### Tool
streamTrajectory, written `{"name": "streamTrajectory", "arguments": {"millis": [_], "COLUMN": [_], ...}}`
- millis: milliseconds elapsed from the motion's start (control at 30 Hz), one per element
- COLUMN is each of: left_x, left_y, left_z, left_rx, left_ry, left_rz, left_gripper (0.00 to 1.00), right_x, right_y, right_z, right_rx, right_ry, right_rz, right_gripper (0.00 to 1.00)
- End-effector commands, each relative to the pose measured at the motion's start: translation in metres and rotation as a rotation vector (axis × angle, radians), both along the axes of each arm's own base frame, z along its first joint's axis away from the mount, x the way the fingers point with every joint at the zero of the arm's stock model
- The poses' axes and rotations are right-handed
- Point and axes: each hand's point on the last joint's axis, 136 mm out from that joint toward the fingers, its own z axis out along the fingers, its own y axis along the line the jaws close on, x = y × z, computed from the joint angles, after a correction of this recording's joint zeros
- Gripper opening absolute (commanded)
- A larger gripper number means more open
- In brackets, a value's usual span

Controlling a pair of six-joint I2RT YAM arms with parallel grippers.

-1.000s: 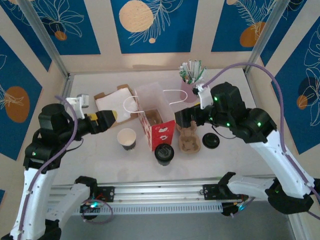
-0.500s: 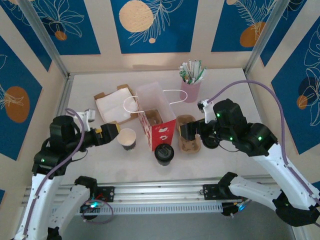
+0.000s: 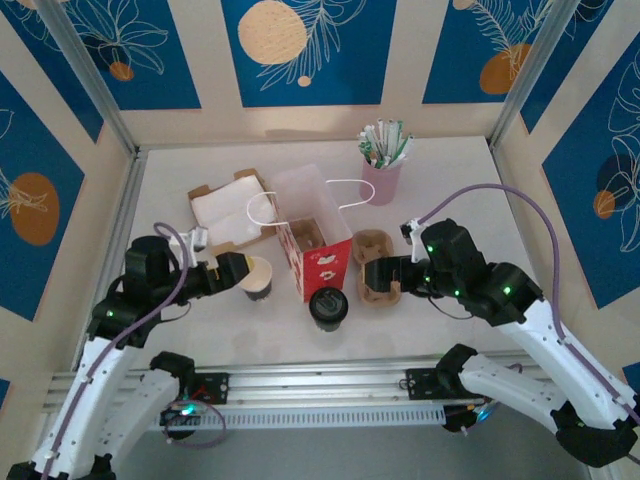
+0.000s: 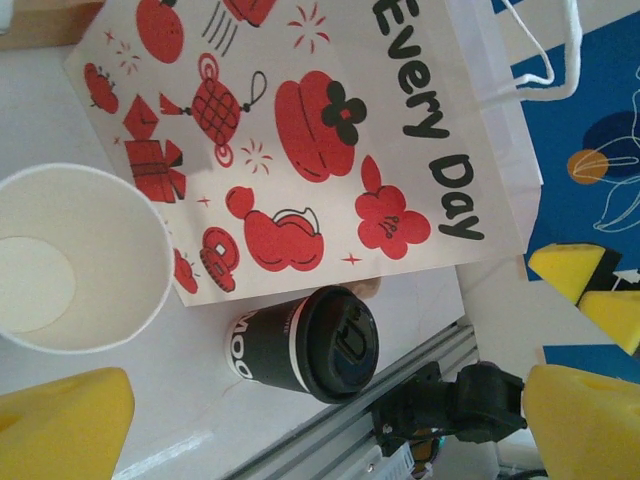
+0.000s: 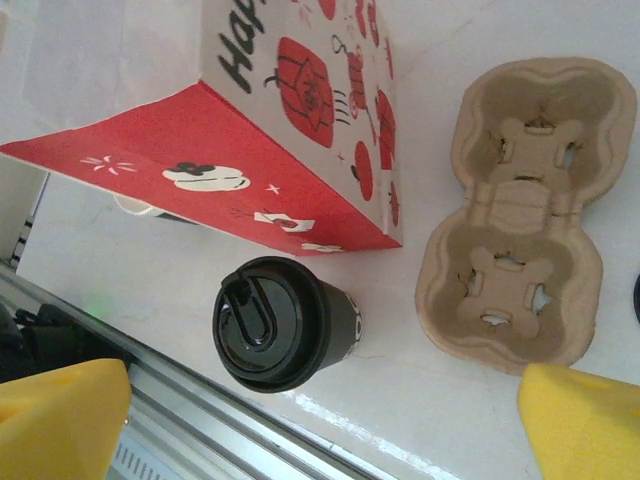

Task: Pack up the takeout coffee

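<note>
Lot observed on the white bench [image 3: 450, 190]. One black takeout coffee cup with a black sip lid [image 3: 328, 307], standing upright near the front edge, just before the red end of the bag and outside it. One red-and-white printed paper bag with white cord handles [image 3: 315, 248], upright, mouth open. One brown moulded-pulp two-cup carrier [image 3: 379, 270], lying flat just right of the bag, both wells bare. One open paper cup, white inside [image 3: 256, 277], upright just left of the bag. One pink cup of paper-wrapped sticks [image 3: 383, 172], at the back right. One shallow cardboard box of white napkins [image 3: 230, 208], back left. Left pincer [image 3: 233, 268]: yellow-padded tips spread wide, gripping nothing, high above the bench near the open cup, clear of its rim. Right pincer [image 3: 370, 272]: pads likewise wide apart and holding nothing, poised over the carrier, with the lidded cup a little to its left.
</note>
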Motion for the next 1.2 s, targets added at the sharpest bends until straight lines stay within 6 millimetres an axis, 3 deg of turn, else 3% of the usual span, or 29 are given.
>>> {"name": "streamTrajectory", "arguments": {"millis": [0, 100, 233, 400, 667, 800, 900, 1167], "left_x": [0.005, 0.001, -0.008, -0.017, -0.02, -0.019, -0.018, -0.018], "left_y": [-0.009, -0.021, -0.036, -0.051, -0.05, -0.049, -0.051, -0.051], "left_z": [-0.005, -0.01, -0.024, -0.05, -0.063, -0.067, -0.068, -0.067], "left_rx": [-0.002, 0.04, 0.091, 0.113, 0.108, 0.107, 0.102, 0.103], "left_ry": [-0.015, -0.031, -0.039, -0.012, -0.013, -0.018, -0.021, -0.029], "left_rz": [-0.002, -0.033, -0.078, -0.123, -0.124, -0.117, -0.119, -0.123], "left_gripper": [1.0, 0.98, 0.93, 0.76, 0.66, 0.64, 0.62, 0.6], "right_x": [0.001, -0.006, -0.016, -0.021, -0.031, -0.024, -0.013, 0.02], "right_y": [0.002, 0.015, 0.026, 0.031, 0.054, 0.066, 0.071, 0.072], "right_z": [0.001, 0.002, -0.002, -0.026, -0.061, -0.065, -0.066, -0.066], "right_rx": [0.049, 0.118, 0.16, 0.041, -0.215, -0.26, -0.262, -0.22], "right_ry": [-0.007, 0.017, 0.041, 0.095, 0.102, 0.063, 0.03, -0.077], "right_rz": [0.008, 0.12, 0.217, 0.232, 0.319, 0.325, 0.301, 0.189], "right_gripper": [0.99, 1.0, 0.92, 0.85, 0.75, 0.67, 0.53, 0.4]}}
